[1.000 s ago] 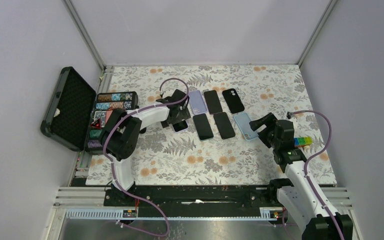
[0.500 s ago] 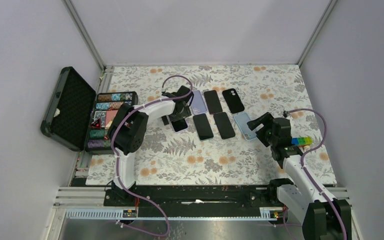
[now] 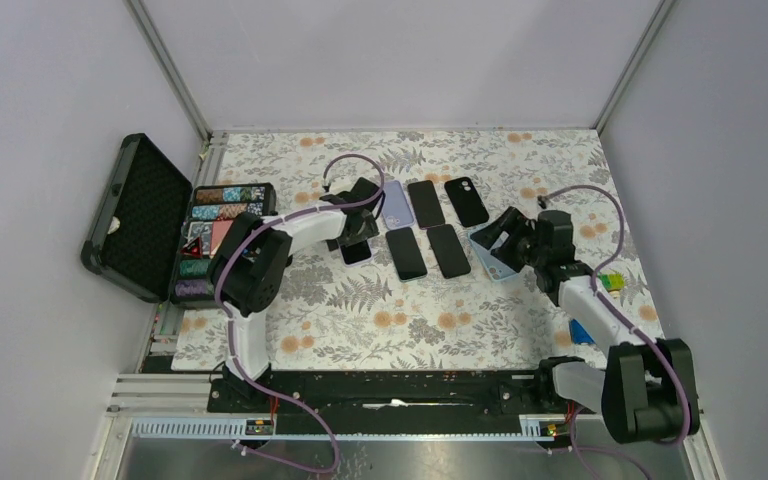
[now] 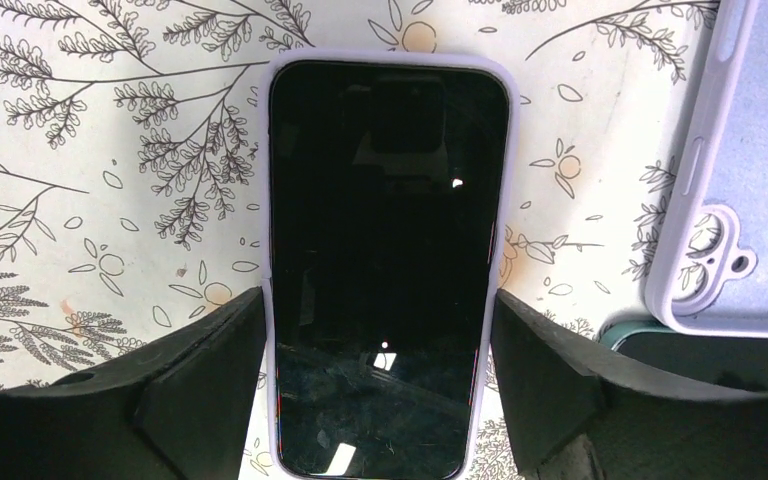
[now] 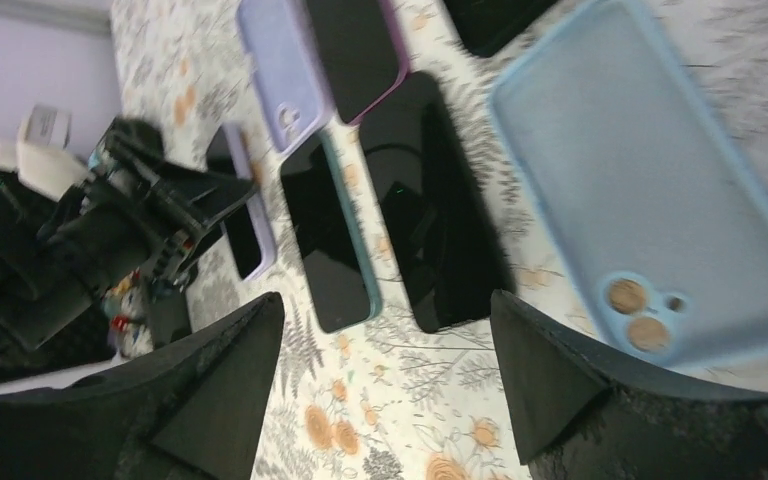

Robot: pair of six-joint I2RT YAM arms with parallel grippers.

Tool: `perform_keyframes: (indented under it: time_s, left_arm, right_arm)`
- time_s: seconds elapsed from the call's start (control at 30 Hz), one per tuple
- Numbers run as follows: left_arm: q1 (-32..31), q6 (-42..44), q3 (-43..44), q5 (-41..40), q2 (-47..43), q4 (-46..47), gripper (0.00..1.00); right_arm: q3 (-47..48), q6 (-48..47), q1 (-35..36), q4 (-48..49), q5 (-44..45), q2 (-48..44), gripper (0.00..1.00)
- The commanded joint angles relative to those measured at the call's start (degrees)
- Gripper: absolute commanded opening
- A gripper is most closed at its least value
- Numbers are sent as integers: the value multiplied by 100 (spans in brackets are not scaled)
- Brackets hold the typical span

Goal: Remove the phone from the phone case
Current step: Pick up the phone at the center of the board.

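1. spanning the scene, the floral table (image 3: pixel 360 310) carries rows of phones and cases.
2. the left gripper (image 4: pixel 380 400) straddles the phone (image 4: pixel 388 270), which lies screen up in the near row. its fingers (image 4: pixel 200 370) are spread along both long edges, touching or just beside.
3. the right gripper (image 5: pixel 385 380) hangs empty, fingers wide apart, near the light blue case (image 5: pixel 650 200).
4. the phone looks stiff, slick and breakable, so hold it by the sides, not the glass.
5. its lilac case (image 4: pixel 390 60) is probably soft and grippy; peeling a corner lip seems best.
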Motion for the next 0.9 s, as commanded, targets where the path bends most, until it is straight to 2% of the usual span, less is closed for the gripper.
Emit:
perform_keyframes:
  time_s: [0.0,0.17,0.3,0.57,0.67,0.87]
  left_arm:
    - [76,243,-435,250,-310,207,35]
    - [85,277,-998,327,-1114,422,31]
    - [162,304,-1415,801,-1708,639,29]
    - [263,50,-2118,1609,-2612,1105,28]
    - [298,-27,-2265,1850,-2795,1231,28]
    - [348,-142,-2426,2265,-2972,1403,28]
  right_arm:
    - [312,-305,385,779,-1118,393,82]
    - [332,-223,1380,1353,-753,779,81]
    - [38,429,2024,2558,-278,1161,79]
    - [209,1152,3402,4419,256,2525,63]
    - [295,1307,3734,4907,429,2992,64]
    - [535,1214,4016,5064,725,3500,72]
